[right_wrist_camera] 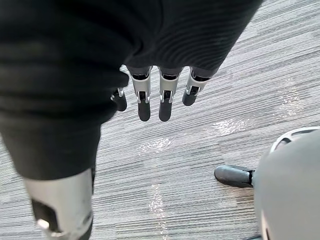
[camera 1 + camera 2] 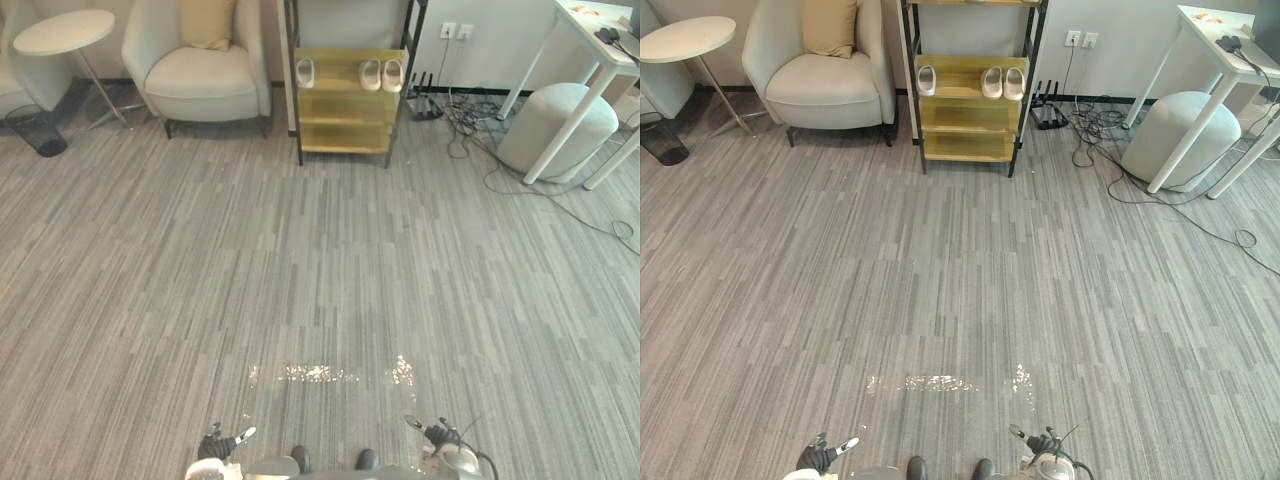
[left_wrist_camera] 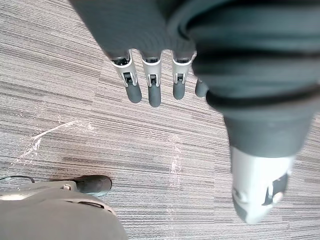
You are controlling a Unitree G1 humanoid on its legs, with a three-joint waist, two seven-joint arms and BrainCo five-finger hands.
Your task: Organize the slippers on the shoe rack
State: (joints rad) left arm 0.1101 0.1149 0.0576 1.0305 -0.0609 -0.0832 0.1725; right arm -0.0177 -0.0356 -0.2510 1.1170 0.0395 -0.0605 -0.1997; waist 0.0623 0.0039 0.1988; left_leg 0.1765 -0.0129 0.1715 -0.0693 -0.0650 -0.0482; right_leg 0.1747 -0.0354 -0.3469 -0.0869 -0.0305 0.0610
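Observation:
Far across the room stands a shoe rack (image 2: 345, 105) with yellow shelves in a dark frame. On a middle shelf one white slipper (image 2: 305, 72) lies at the left, and a pair of white slippers (image 2: 381, 74) lies at the right. My left hand (image 2: 222, 444) hangs low at the view's bottom edge, fingers (image 3: 150, 85) straight and holding nothing. My right hand (image 2: 437, 433) hangs likewise at the bottom right, its fingers (image 1: 165, 97) straight and empty.
A beige armchair (image 2: 200, 70) stands left of the rack, with a round white side table (image 2: 65, 32) and a dark bin (image 2: 38, 130) further left. Cables (image 2: 470, 120), a round grey pouf (image 2: 556, 128) and a white desk (image 2: 600, 45) lie to the right. Grey carpet (image 2: 320, 280) stretches between.

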